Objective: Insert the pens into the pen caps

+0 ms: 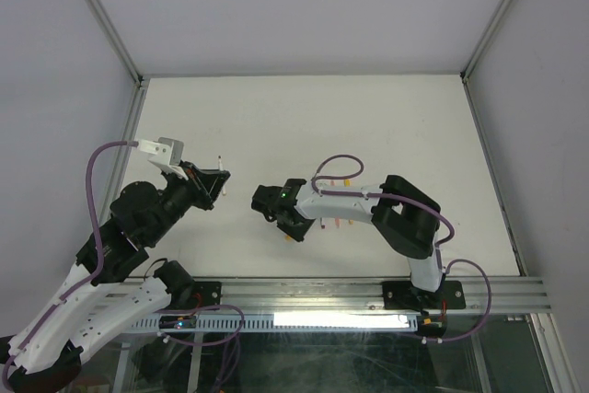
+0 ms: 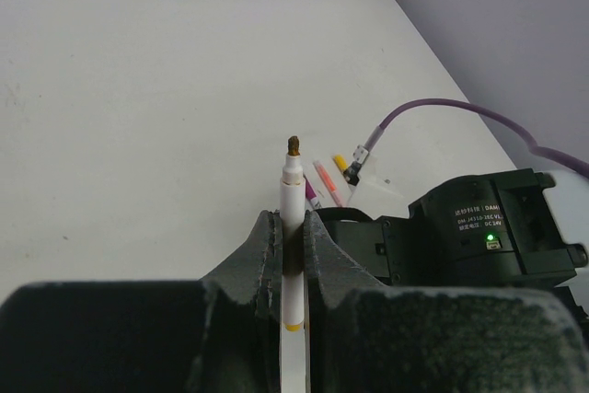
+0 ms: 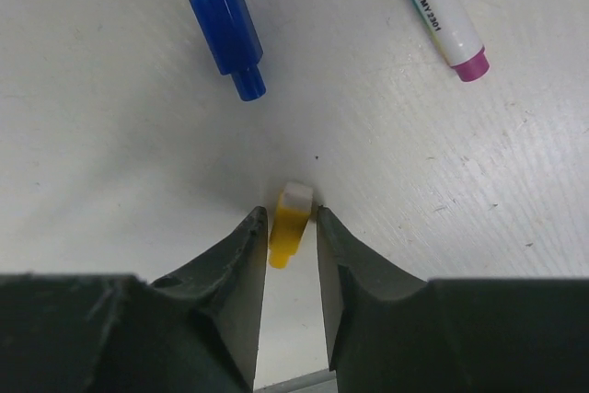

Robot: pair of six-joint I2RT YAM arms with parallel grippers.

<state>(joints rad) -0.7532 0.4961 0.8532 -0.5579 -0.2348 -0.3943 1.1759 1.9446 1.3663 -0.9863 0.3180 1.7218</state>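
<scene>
My left gripper point(image 2: 293, 220) is shut on a white pen point(image 2: 293, 186) with a yellow band, held above the table with its dark tip bare and pointing away. The top view shows this gripper point(image 1: 217, 175) at the left. On the table lies a yellow pen cap point(image 3: 290, 225) with a white end. My right gripper point(image 3: 290, 214) is down over it, one finger on each side and a slim gap still showing. A blue cap point(image 3: 228, 39) lies beyond it, and a pen with a purple end point(image 3: 442, 16) lies at the upper right.
More pens point(image 2: 327, 181) lie in a small cluster on the white table point(image 1: 304, 117), partly under the right arm point(image 1: 405, 218). Grey walls enclose the table at the left, the right and the back. A metal rail point(image 1: 368, 292) runs along the near edge.
</scene>
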